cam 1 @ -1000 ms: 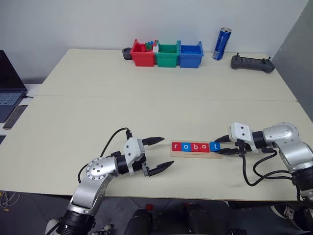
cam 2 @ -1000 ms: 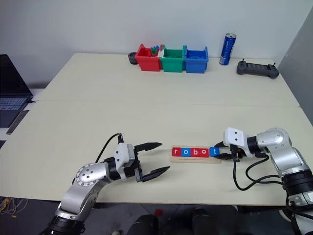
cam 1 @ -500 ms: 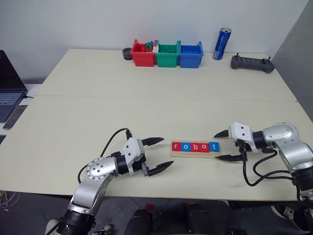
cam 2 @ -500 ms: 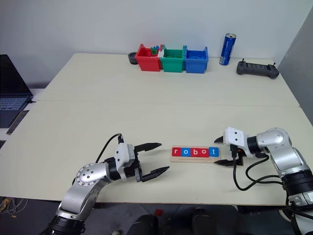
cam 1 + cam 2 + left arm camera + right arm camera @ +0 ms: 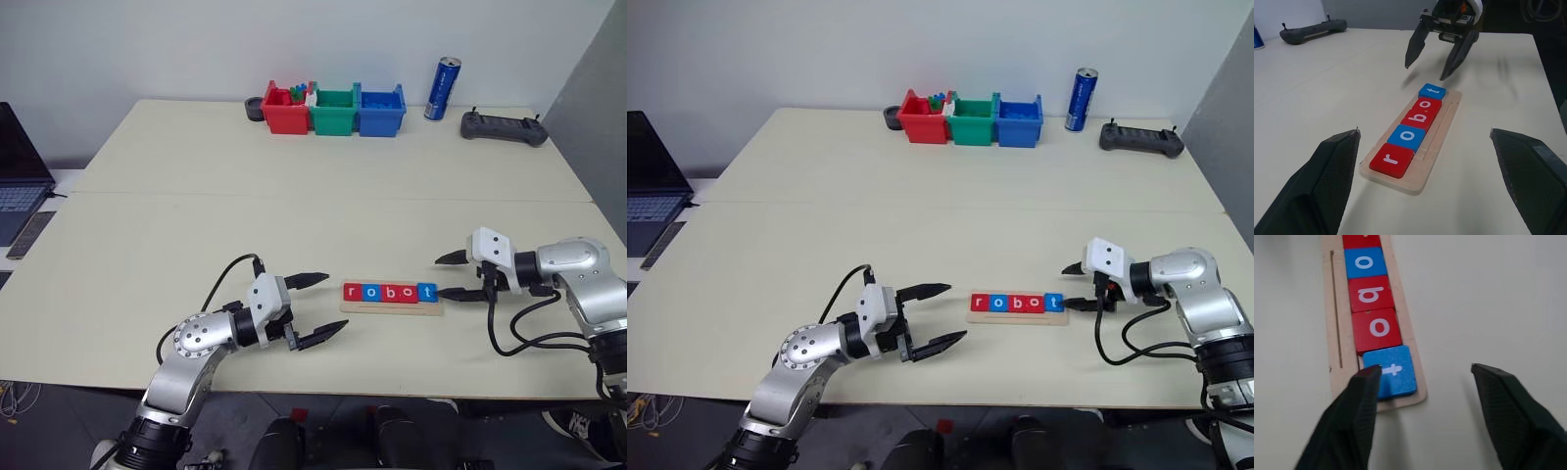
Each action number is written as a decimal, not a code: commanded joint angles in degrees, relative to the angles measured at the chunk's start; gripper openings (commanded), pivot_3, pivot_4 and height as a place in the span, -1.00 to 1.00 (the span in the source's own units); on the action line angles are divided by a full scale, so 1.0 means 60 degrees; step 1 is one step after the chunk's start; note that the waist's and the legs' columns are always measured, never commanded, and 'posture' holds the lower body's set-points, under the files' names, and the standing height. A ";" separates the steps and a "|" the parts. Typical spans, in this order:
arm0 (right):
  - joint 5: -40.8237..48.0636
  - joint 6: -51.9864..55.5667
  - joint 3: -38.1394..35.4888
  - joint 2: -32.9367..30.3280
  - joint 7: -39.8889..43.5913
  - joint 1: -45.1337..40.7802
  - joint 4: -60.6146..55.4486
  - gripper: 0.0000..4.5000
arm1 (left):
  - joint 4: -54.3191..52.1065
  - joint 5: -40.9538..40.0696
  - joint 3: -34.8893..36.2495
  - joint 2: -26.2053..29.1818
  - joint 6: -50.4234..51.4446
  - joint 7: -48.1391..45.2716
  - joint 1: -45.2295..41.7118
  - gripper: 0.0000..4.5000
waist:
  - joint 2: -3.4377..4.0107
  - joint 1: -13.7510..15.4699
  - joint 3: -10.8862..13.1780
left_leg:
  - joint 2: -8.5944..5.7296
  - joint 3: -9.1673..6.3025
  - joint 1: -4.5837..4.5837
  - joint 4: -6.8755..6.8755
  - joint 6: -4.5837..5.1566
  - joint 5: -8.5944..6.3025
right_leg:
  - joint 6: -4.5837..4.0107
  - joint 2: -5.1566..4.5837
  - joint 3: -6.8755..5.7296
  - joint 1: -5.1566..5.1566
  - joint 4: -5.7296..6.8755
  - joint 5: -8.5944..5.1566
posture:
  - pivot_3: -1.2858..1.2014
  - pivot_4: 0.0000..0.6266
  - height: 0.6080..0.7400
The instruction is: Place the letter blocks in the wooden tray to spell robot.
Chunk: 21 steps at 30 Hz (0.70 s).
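The five letter blocks (image 5: 389,292) sit in the wooden tray (image 5: 391,308) (reading "robot"); the right gripper (image 5: 455,276) hangs beside the blue "t" block (image 5: 427,292), fingers apart, empty; the left gripper (image 5: 319,310) gapes wide.

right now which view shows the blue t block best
The right wrist view: the blue t block sits close and large at the end of the wooden tray, letter readable. The left wrist view shows it smaller at the row's far end. The two eye views show a tiny blue tile.
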 commanded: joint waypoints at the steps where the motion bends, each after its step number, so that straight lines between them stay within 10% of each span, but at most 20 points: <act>1: -0.0083 -0.0414 -0.0177 0.0063 -0.0234 -0.0244 0.0064 -0.27 | -0.0143 -0.0134 0.0010 -0.0032 -0.0103 -0.0001 -0.0143 1.00 | 0.0000 0.0002 0.0000 | -0.0001 -0.0001 -0.0001 0.0005 0.0000 0.0000 | 0.0000 0.0000 0.0000 0.0000 0.0002 0.0000 | 0.03 -0.52 1.00; 6: -0.0345 -0.0880 -0.0009 0.0107 -0.0315 -0.0212 0.0234 -0.98 | -0.0254 -0.0173 0.0090 0.0084 -0.0085 -0.0048 0.0008 1.00 | 0.0000 -0.0005 0.0000 | -0.0001 -0.0001 -0.0001 0.0008 0.0000 0.0000 | 0.0000 0.0000 0.0001 0.0000 0.0007 0.0000 | 0.03 -0.52 1.00; 21: -0.0727 -0.1560 0.0336 0.0228 -0.0290 -0.0115 0.0315 -0.98 | -0.0391 -0.0163 0.0047 0.0064 -0.0036 0.0016 0.0091 1.00 | 0.0000 -0.0011 0.0000 | 0.0000 -0.0002 -0.0001 0.0013 0.0000 0.0000 | 0.0000 0.0000 0.0001 0.0001 0.0011 0.0000 | 0.03 -0.52 1.00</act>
